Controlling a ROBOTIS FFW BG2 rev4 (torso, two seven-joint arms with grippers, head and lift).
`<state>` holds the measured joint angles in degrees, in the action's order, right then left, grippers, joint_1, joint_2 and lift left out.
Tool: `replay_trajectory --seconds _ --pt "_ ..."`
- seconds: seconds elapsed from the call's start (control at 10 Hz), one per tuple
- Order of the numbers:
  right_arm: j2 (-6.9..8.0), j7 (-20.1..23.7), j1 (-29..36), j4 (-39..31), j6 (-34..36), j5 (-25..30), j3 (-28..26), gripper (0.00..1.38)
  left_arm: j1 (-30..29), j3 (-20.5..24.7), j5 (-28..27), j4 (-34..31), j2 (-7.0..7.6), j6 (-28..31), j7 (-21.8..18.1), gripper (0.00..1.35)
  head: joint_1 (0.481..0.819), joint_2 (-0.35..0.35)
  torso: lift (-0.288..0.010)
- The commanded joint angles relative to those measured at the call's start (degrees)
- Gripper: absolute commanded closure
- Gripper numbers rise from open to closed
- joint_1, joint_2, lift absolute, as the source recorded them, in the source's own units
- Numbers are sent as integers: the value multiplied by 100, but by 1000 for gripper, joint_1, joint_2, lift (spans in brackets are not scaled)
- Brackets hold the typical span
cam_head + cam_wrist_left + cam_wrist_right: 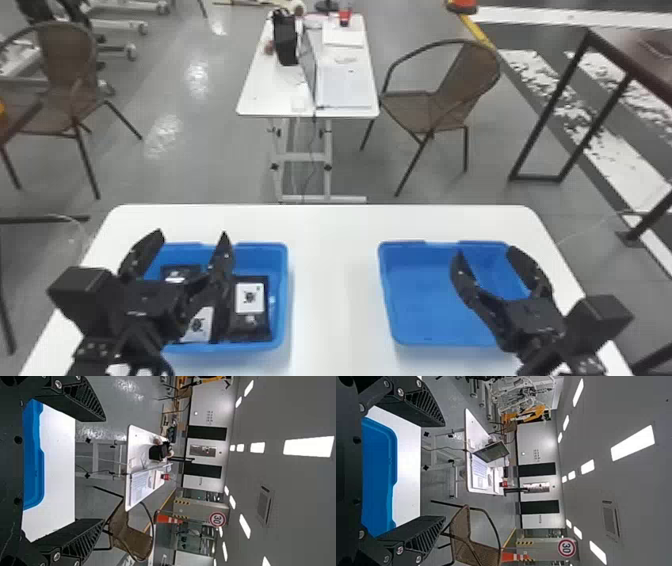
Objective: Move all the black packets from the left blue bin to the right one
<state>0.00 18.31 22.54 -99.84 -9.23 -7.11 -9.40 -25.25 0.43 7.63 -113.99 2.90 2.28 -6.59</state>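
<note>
Left claw: in the head view it hung over the left side of the work, in front of the left blue bin's far edge, its two fingers spread wide with a gap between them
Left claw, own wrist view: the same two fingers stood well apart, nothing between their tips, part of a blue bin showing near their bases
Right claw: it hung across the right part of the right blue bin, fingers parted, gripping nothing
Right claw, own wrist view: fingers open, with the bin's blue rim near their bases
Black packets: they lay inside the left blue bin, at least three in sight; one sat by the bin's right wall with a white label bearing a dark emblem, another was just beside it toward the near wall, and one lay farther back, partly hidden by the left claw
Blue bins: both rested on the white tabletop, well apart, with bare white between them
Beyond: a white table held a laptop, a black bag and a red cup; a brown chair stood to its right
</note>
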Motion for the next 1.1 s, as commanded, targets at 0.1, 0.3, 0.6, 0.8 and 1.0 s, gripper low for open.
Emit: replay_trajectory --seconds 0.1,0.3,0.6,0.8,1.0 --pt "5 -38 5 -18 0 -1 0 200 -15 1 1 0 0 10 0 127 695 -60 0" --pt "5 -47 5 8 0 -36 0 200 -32 62 54 114 0 185 0 127 695 -61 0" --pt "5 -47 14 43 9 -107 0 200 20 229 72 281 0 722 0 127 695 -50 0" --pt "5 -47 14 43 18 -116 9 202 143 343 107 439 0 1240 -70 127 695 -37 0" --pt "5 -47 14 52 9 -116 9 202 178 458 -51 483 -26 1680 -62 127 695 -26 0"
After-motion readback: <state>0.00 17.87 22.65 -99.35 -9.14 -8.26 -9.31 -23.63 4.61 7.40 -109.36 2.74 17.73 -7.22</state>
